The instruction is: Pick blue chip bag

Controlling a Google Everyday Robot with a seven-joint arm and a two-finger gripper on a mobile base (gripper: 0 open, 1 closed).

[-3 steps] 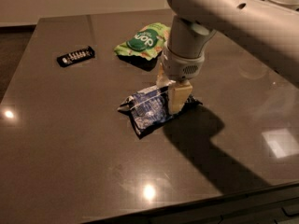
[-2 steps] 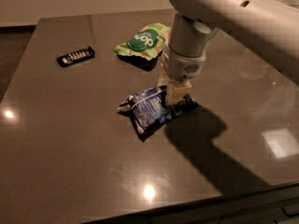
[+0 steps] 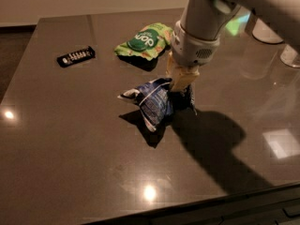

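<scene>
The blue chip bag (image 3: 152, 103), crumpled dark blue foil with white and silver print, hangs near the middle of the dark table (image 3: 65, 153). My gripper (image 3: 181, 85) comes down from above with its yellowish fingers shut on the bag's right end. The bag is tilted and lifted a little off the table, with its shadow just below it. The bag's right part is hidden behind the fingers.
A green bag with a round dark-green logo (image 3: 143, 41) lies behind the gripper. A small black bar with white marks (image 3: 76, 56) lies at the back left. Pale round objects (image 3: 268, 32) stand at the back right. The table's front edge runs along the bottom.
The gripper has closed on the bag's right end and raised it. The bag has left the tabletop and tilted, and its shadow now lies apart from it.
</scene>
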